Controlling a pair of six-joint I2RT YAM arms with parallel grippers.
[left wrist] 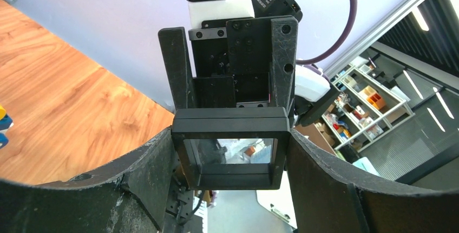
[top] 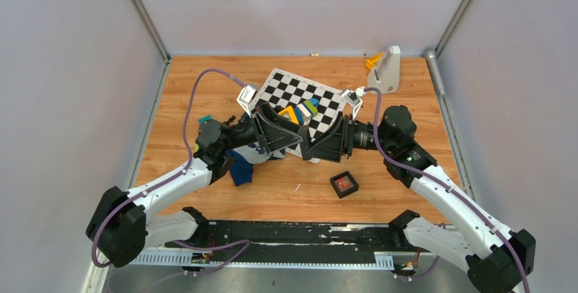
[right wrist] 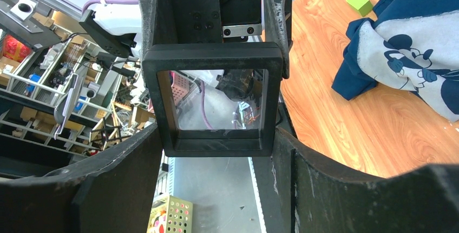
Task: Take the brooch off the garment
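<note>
The garment (top: 240, 169), a dark navy shirt with a grey-white printed patch, lies crumpled on the table under my left arm; it also shows in the right wrist view (right wrist: 411, 54). The brooch (top: 345, 184) shows as a tiny orange-red spot inside a small open black box (top: 336, 187) on the table, apart from the shirt. My left gripper (top: 294, 142) (left wrist: 230, 157) and right gripper (top: 315, 148) (right wrist: 216, 135) meet tip to tip above the table. Both are shut on one black square frame with a clear window (left wrist: 230, 149) (right wrist: 212, 103).
A black-and-white checkered mat (top: 320, 99) lies behind the grippers with yellow, blue and green toy blocks (top: 300, 112) on it. A white stand with an orange piece (top: 387, 68) is at the back right. A green block (right wrist: 359, 4) lies beyond the shirt.
</note>
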